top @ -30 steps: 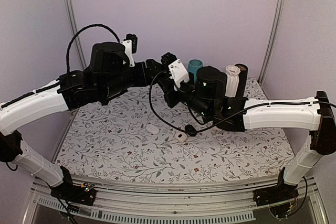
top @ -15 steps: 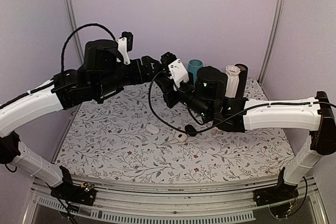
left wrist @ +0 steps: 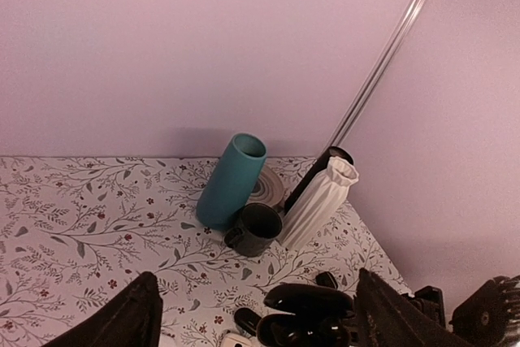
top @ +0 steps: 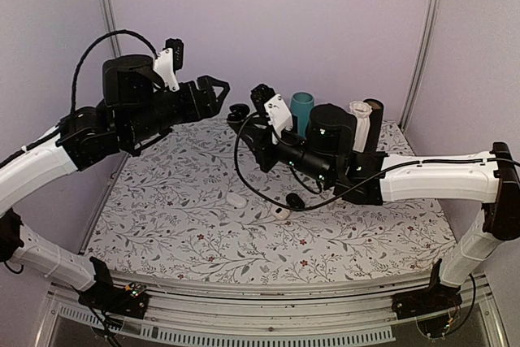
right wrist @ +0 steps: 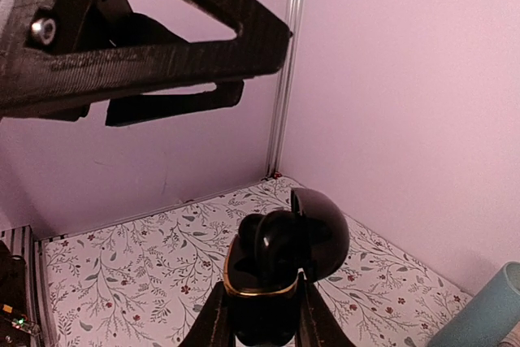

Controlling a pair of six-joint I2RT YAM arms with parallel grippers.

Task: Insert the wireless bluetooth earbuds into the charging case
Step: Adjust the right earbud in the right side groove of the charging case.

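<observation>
My right gripper (top: 246, 122) (right wrist: 262, 321) is shut on a black charging case (right wrist: 276, 270) (top: 239, 112) and holds it upright above the back of the table. The case lid is open and its rim is gold. A dark rounded bud (right wrist: 272, 237) sits in the case. My left gripper (top: 216, 93) (left wrist: 256, 278) is open and empty, raised just left of the case and apart from it. The case also shows in the left wrist view (left wrist: 321, 314), between the left fingers. Two small dark ovals (left wrist: 327, 279) (left wrist: 245, 319) lie on the table; I cannot tell if either is an earbud.
A teal cup (left wrist: 231, 180), a dark mug (left wrist: 257, 229), a white ribbed vase (left wrist: 318, 201) and a black cylinder (top: 375, 115) stand at the back right. A white pebble (top: 236, 199) and a second small white piece (top: 281, 212) lie mid-table under the right arm.
My left arm has risen and drawn back to the left, away from the case. The right gripper has shifted slightly right with the case still in it.
</observation>
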